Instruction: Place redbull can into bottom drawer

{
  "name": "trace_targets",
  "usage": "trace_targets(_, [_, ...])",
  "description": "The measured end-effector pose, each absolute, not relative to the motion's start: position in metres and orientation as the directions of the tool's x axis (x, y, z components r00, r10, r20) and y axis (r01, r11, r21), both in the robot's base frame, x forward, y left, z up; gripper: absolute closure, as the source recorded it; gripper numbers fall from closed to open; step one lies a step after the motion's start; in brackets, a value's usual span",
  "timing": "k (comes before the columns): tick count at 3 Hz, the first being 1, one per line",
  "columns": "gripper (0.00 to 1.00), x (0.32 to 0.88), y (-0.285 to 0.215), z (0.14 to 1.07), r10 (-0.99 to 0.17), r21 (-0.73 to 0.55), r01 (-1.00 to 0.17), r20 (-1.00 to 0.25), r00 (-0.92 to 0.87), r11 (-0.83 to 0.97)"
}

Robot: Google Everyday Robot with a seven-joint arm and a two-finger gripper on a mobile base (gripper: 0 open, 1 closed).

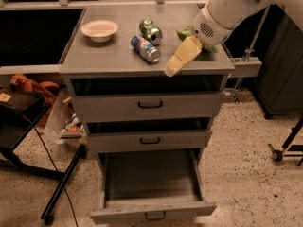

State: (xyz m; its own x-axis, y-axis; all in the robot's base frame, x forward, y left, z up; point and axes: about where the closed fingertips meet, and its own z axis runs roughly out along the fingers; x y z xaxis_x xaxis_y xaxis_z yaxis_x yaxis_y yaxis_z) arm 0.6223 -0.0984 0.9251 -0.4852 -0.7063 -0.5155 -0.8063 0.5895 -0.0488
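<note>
The redbull can (pixel 145 48) lies on its side on the grey cabinet top (pixel 99 56), blue and silver, just left of centre. A green and silver can (pixel 150 30) lies behind it. My gripper (pixel 171 70) with its cream-coloured fingers hangs over the front edge of the top, a short way right of the redbull can and not touching it. The white arm reaches in from the upper right. The bottom drawer (pixel 151 212) is pulled out and I see nothing in it.
A white bowl (pixel 99 30) sits at the top's left. A green bag (pixel 185 33) lies partly behind my arm. The two upper drawers (pixel 150 105) are slightly open. A black stand (pixel 28 141) and clutter are on the floor at left, a dark cabinet at right.
</note>
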Motion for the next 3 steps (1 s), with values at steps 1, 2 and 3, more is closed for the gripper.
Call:
trace_targets(1, [0.00,0.627,-0.098,0.923,-0.670,-0.035,-0.771,-0.522,-0.529,0.636])
trace_targets(2, [0.00,0.653,-0.081,0.914,-0.611,-0.021,-0.727,-0.559,-0.560,0.686])
trace_targets(3, [0.00,0.686,-0.061,0.906,-0.570,-0.017,-0.703,-0.599,-0.562,0.711])
